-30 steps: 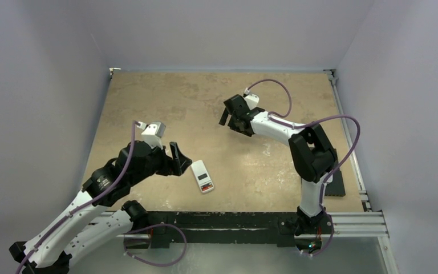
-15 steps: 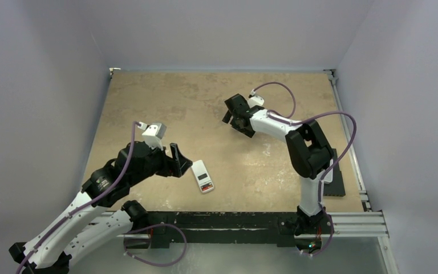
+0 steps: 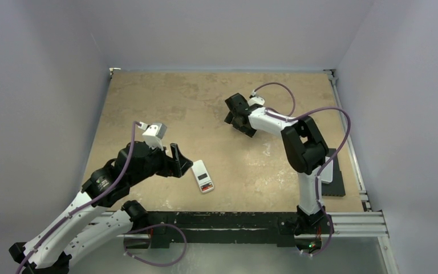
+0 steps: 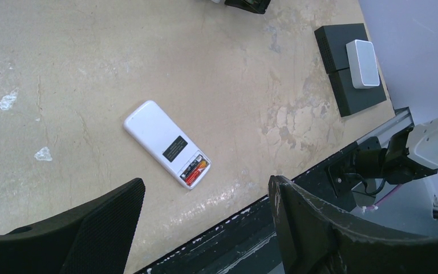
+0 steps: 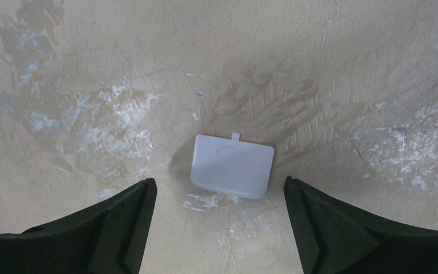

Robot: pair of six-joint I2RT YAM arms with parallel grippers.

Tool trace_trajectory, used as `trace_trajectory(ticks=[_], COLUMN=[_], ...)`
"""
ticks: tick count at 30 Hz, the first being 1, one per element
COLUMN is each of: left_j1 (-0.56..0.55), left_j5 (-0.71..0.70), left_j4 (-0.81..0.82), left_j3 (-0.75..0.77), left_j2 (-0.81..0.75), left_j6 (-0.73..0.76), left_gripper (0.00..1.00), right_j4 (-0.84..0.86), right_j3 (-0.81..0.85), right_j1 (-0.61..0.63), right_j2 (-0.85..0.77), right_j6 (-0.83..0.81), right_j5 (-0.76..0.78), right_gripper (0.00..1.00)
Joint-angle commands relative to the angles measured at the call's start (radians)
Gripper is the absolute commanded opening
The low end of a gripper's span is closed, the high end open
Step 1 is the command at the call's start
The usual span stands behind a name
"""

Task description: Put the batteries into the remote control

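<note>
We are logging a mottled tan table (image 3: 205,97) showing white scuffs, pale lilac walls (image 3: 234,34) enclosing it, remote control (image 4: 167,144) lying back-up near the front edge, red batteries (image 4: 195,170) sitting in its open bay, left gripper (image 4: 205,185) gaping wide beside it, right gripper (image 5: 218,185) spreading wide over a small white cover (image 5: 232,166).

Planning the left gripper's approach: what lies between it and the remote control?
Bare table separates left gripper from remote control, per the left wrist view.

white remote control (image 4: 155,132), red batteries (image 4: 193,171), white plastic piece (image 5: 232,165), mottled tan table (image 4: 91,57).
</note>
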Motion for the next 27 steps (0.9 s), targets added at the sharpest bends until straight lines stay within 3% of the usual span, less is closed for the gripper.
trace_trajectory(ticks=[1, 27], left_j1=[-0.003, -0.003], left_j5=[0.008, 0.025], left_j4=[0.035, 0.038], left_j3=[-0.003, -0.002], left_j2=[0.000, -0.020], left_j6=[0.023, 0.029], left_gripper=[0.80, 0.80], right_j4=[-0.025, -0.154], right_j3=[0.055, 0.134], right_j1=[-0.007, -0.006], right_j2=[0.018, 0.126], right_j6=[0.023, -0.005], right_j5=[0.038, 0.115], right_gripper=[0.91, 0.77])
